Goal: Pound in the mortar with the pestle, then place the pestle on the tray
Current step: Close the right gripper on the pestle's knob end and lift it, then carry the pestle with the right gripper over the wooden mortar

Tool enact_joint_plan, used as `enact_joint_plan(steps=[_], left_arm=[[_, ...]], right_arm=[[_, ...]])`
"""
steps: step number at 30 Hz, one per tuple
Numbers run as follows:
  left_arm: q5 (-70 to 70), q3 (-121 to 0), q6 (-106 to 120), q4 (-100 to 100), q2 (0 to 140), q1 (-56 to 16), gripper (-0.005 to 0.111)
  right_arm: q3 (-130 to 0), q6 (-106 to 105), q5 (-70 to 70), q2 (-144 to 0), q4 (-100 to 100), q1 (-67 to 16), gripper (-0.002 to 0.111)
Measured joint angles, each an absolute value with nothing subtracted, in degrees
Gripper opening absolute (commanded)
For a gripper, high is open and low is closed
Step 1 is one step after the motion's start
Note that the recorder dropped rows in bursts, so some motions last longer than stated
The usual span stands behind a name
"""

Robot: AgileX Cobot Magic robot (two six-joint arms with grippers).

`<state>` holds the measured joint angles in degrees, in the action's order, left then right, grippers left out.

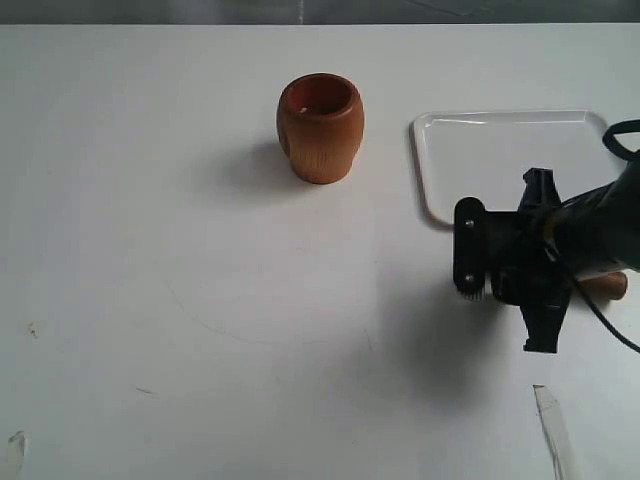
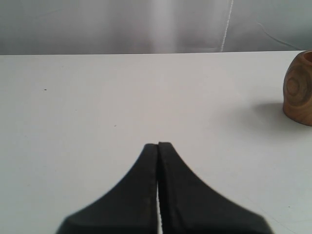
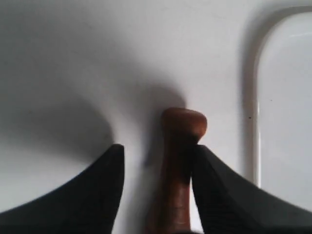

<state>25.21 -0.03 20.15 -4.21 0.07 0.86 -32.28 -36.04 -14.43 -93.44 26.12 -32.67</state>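
Observation:
The reddish-brown mortar (image 1: 320,127) stands upright at the table's far centre and also shows at the edge of the left wrist view (image 2: 298,87). The white tray (image 1: 425,190) lies to its right. The dark-brown pestle (image 3: 179,161) lies flat on the table beside the tray's rim (image 3: 254,97), one end poking out from under the right arm (image 1: 608,286). My right gripper (image 1: 512,268) (image 3: 158,148) is low over the pestle and open. The stick lies between its fingers, against one finger, with a gap to the other. My left gripper (image 2: 158,144) is shut on nothing and is out of the exterior view.
White tabletop all around. A strip of clear tape (image 1: 552,425) lies near the front right edge and a small mark (image 1: 32,328) at the left. A grey backdrop (image 2: 146,24) stands behind the table's far edge.

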Motion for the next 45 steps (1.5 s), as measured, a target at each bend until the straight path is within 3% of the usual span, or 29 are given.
enact_joint_plan(steps=[12,14,15,22,26,27,28,30,31,33,38,40,45], left_arm=[[25.21,-0.03,20.15,-4.21,0.07,0.86,0.000],[25.21,-0.03,20.15,-4.21,0.07,0.86,0.000],[25.21,-0.03,20.15,-4.21,0.07,0.86,0.000],[25.21,-0.03,20.15,-4.21,0.07,0.86,0.000],[25.21,-0.03,20.15,-4.21,0.07,0.86,0.000],[25.21,-0.03,20.15,-4.21,0.07,0.86,0.000],[25.21,-0.03,20.15,-4.21,0.07,0.86,0.000],[25.21,-0.03,20.15,-4.21,0.07,0.86,0.000],[25.21,-0.03,20.15,-4.21,0.07,0.86,0.000],[25.21,-0.03,20.15,-4.21,0.07,0.86,0.000],[25.21,-0.03,20.15,-4.21,0.07,0.86,0.000],[25.21,-0.03,20.15,-4.21,0.07,0.86,0.000],[25.21,-0.03,20.15,-4.21,0.07,0.86,0.000]], right_arm=[[-32.28,-35.22,-10.99,-93.80,25.60,-31.71,0.032],[-32.28,-35.14,-11.09,-93.80,25.73,-29.77,0.003],[-32.28,-35.14,-10.81,-93.80,25.88,-29.18,0.000],[-36.06,-34.98,-17.36,-93.69,23.70,-29.15,0.000],[-36.46,-35.35,-17.51,-93.69,20.97,-29.28,0.009],[-36.46,-35.35,-17.51,-93.69,20.82,-29.28,0.015],[-36.46,-35.35,-17.63,-93.69,20.55,-29.28,0.031],[-36.46,-35.35,-17.96,-93.69,20.43,-29.28,0.049],[-36.46,-35.71,-18.13,-93.80,20.31,-29.28,0.051],[-36.46,-36.48,-18.33,-93.80,20.33,-29.28,0.047],[-36.49,-36.98,-18.38,-96.26,19.93,-29.28,0.021],[-36.84,-37.13,-18.38,-97.33,19.68,-29.28,0.001],[-42.05,-35.15,-14.81,-91.55,13.76,-31.33,0.000]])
